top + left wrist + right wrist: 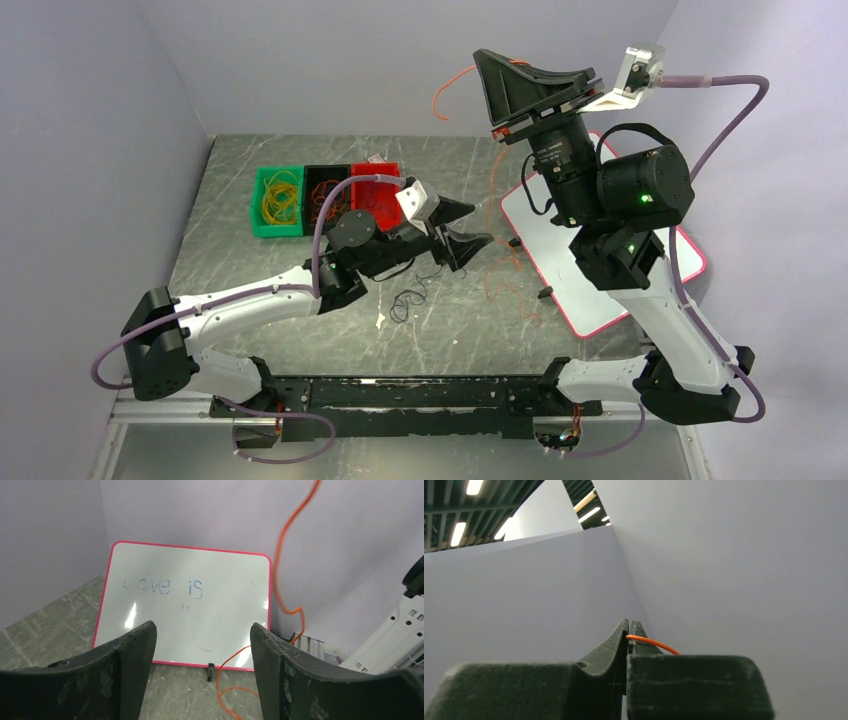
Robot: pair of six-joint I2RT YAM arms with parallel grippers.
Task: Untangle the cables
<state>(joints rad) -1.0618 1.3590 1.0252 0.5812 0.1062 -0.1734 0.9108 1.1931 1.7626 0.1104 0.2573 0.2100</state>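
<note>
My right gripper is raised high above the table and shut on an orange cable. That orange cable curls out by the fingertips, drops in a long strand and ends in loops on the table. My left gripper hovers well above the table beside those loops, open. In the left wrist view the gripper holds nothing, and the cable's lower loops lie on the table close to its right finger. A black cable lies loose under the left arm.
A pink-rimmed whiteboard lies at the right under the right arm, small black clips at its edge. At the back left stand a green bin with yellow cables, a black bin with orange ones, and a red bin. Lilac walls surround the table.
</note>
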